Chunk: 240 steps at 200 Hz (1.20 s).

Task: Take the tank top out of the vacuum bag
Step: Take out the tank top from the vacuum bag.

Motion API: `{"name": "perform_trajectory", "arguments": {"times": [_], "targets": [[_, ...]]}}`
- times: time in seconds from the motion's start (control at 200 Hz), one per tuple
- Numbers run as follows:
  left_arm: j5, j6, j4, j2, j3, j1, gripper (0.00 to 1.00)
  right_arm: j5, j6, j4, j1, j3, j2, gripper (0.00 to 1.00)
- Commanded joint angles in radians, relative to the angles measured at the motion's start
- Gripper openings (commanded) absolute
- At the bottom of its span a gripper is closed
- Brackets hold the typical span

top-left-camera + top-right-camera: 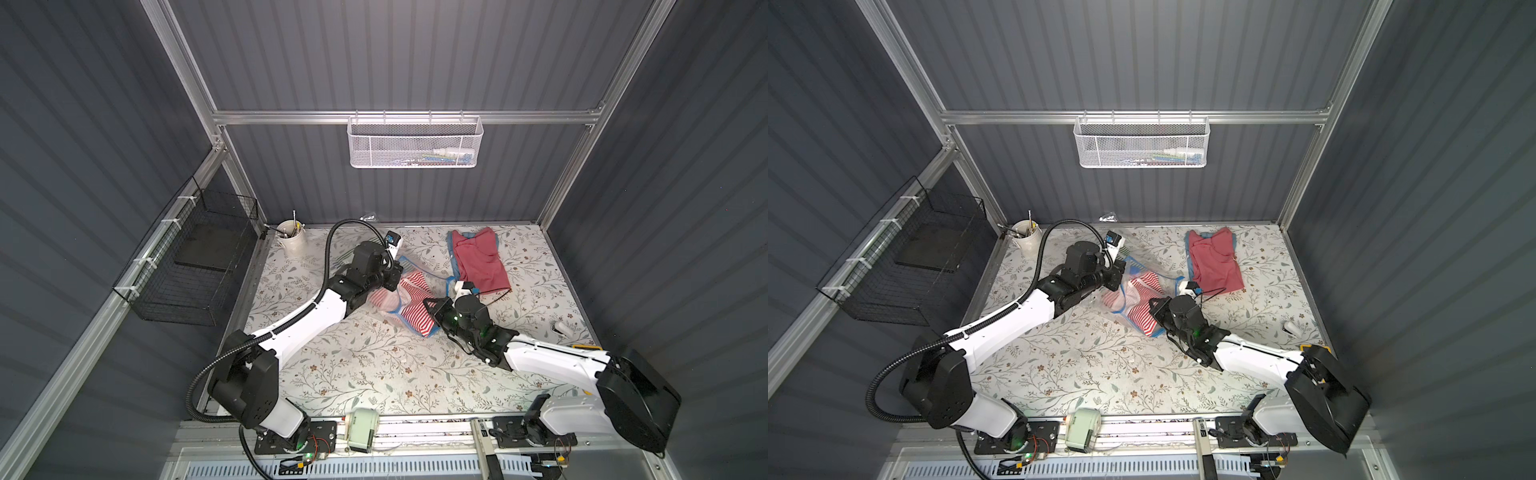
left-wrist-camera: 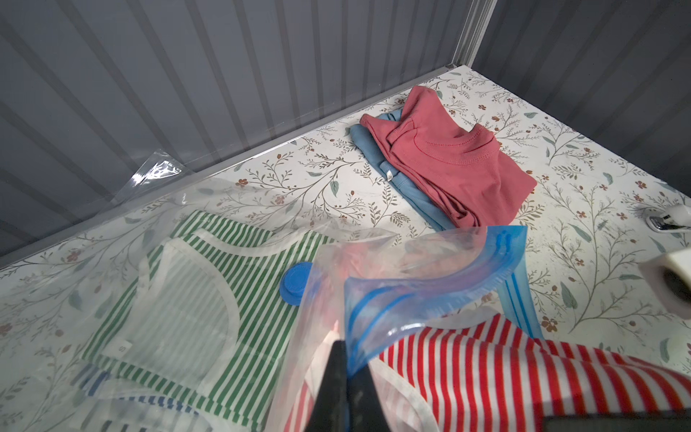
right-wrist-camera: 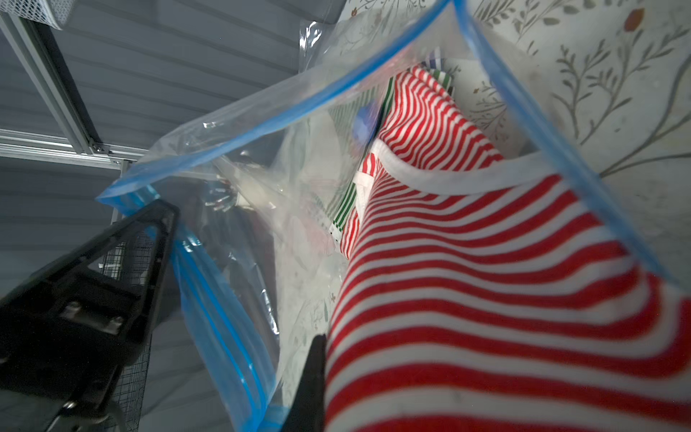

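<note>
We see a tabletop (image 1: 374, 365) covered in a pale print of leafy sprigs and small brown flowers, closed in by grey ribbed walls (image 1: 395, 62) on an aluminium frame (image 1: 291, 117). The bag (image 2: 374, 254), clear and crinkly, lies about mid-tabletop with its mouth open. The left pincer (image 2: 347, 374) is closed on the bag's blue zip strip (image 2: 430, 284) and holds that edge up off the surface. The tank top (image 1: 417, 318), striped red and white, lies in the bag's mouth and reaches out past the strip. The right pincer (image 1: 430, 309) is closed tight on its outer end. Deeper in the bag lie a green-striped top (image 2: 209, 291) and the round blue valve cap (image 2: 295, 286).

Just beside the bag, on the right arm's side, a pink shirt (image 1: 482, 262) lies on a blue one (image 2: 374, 149), both outside the plastic. Farther from the bag on that side lies a small white object (image 1: 563, 328) that we cannot make out. On the bag's other side, near the rear corner, stands a white cup (image 1: 293, 245) with tools in it. High above the bag, a white mesh basket (image 1: 395, 145) hangs from the rear rail. Well away from the bag on the left arm's side, a black wire basket (image 1: 166, 299) hangs on the wall.
</note>
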Motion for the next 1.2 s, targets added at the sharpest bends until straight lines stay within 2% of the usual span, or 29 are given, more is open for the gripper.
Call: {"name": "perform_trajectory", "arguments": {"times": [0.0,0.29,0.63,1.195], "targets": [[-0.014,0.002,-0.015,-0.025,0.021,-0.001,0.0,0.029,-0.011,-0.121,-0.003,0.012,-0.055,0.0],[-0.015,0.003,-0.017,-0.027,0.023,-0.001,0.0,0.046,0.028,-0.283,-0.003,0.078,-0.16,0.0],[-0.014,0.002,-0.015,-0.032,0.021,-0.001,0.0,0.076,-0.015,-0.406,-0.003,0.138,-0.28,0.0],[-0.014,0.002,-0.015,-0.039,0.02,-0.001,0.0,0.134,-0.087,-0.579,-0.003,0.255,-0.381,0.0]]}}
